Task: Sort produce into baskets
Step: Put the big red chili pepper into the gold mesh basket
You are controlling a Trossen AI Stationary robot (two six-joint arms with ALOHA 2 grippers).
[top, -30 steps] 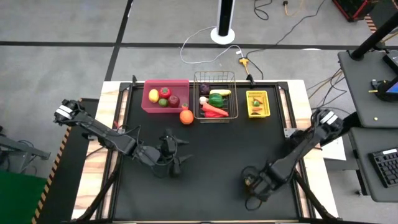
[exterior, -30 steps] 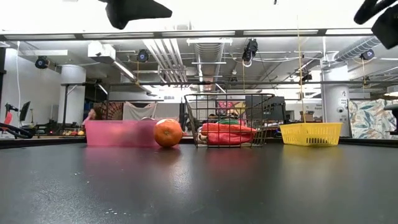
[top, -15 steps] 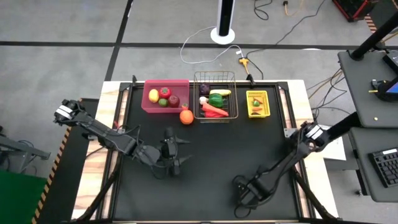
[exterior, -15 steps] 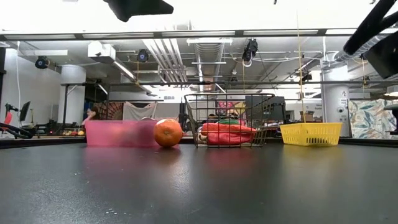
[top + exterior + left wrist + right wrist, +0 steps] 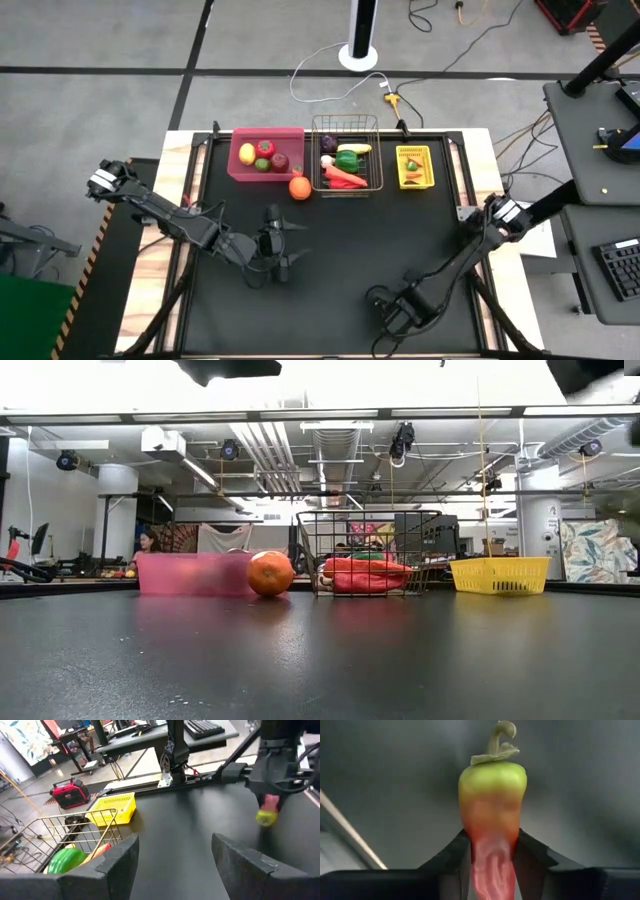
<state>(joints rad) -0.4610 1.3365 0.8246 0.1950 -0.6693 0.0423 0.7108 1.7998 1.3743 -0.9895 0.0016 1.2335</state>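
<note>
Nearest, at the bottom of the high view, the black counter (image 5: 330, 250) lies bare around the right hand (image 5: 385, 310), low and right of centre. That hand's fingers are closed against a chilli (image 5: 492, 820), red at the gripped end and green toward the stem, which sticks out past the fingertips (image 5: 532, 857); the high view barely shows it under the arm. The left hand (image 5: 283, 245) hangs left of centre, its fingers (image 5: 117, 862) spread wide apart with nothing between them. Farther up, an orange (image 5: 299, 187) sits on the counter just below the gap between the pink bin (image 5: 240, 172) and the wire basket (image 5: 345, 190). The pink bin holds a lemon (image 5: 247, 153), a red apple (image 5: 266, 148) and other fruit; the wire basket holds a green pepper (image 5: 347, 160) and a carrot (image 5: 345, 179), among pieces hard to tell apart. The yellow bin (image 5: 414, 182) sits right of it, its contents too small to name. Beyond lie grey floor, cables (image 5: 330, 75) and, in the low view, a workshop room with ceiling pipes.
</note>
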